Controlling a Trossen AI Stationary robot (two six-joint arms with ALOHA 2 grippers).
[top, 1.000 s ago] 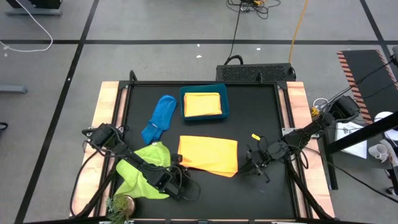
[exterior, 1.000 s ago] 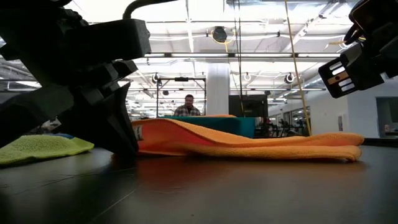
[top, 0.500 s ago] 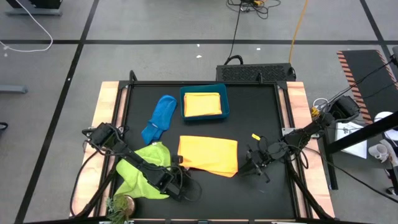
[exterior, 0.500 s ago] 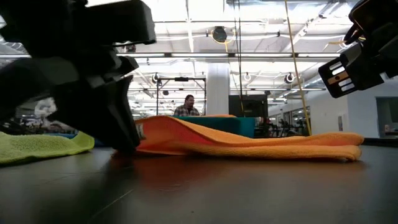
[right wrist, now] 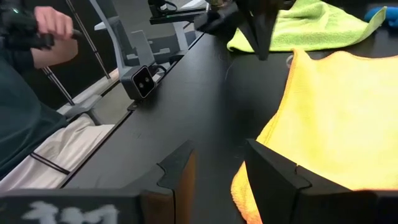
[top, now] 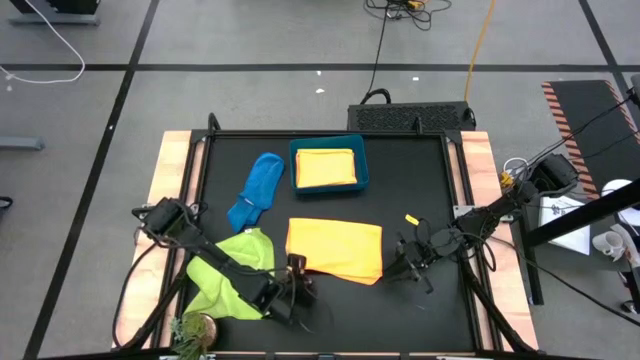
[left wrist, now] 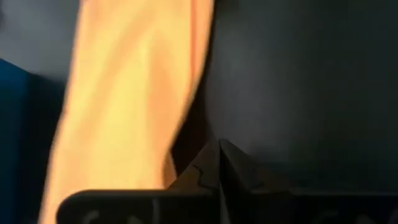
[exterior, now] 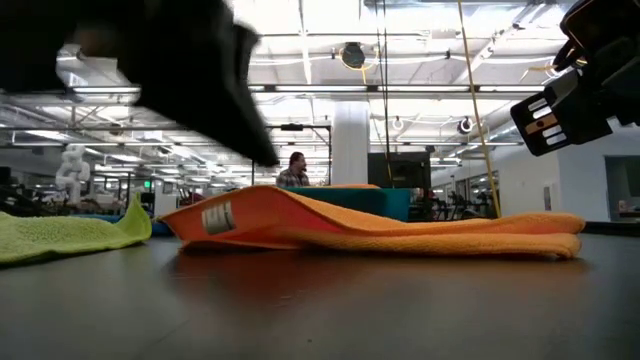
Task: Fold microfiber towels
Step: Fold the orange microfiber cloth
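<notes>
A folded orange towel lies flat at the table's middle; the low view shows its layered edge and a label at its left corner. My left gripper hangs shut and empty above the table by the towel's near left corner; its wrist view shows the shut fingertips beside the orange cloth. My right gripper is open and empty by the near right corner. A lime green towel lies crumpled at the near left, under my left arm. A blue towel lies bunched at the far left.
A teal bin at the far middle holds a folded yellow towel. A small yellow object lies right of the orange towel. The low camera stands at the near edge. A person's hand shows beyond the table.
My left gripper has risen off the table at the orange towel's near left corner and turned a little toward the near edge. The corner with its label now shows uncovered in the low view. The towel has stayed in place.
</notes>
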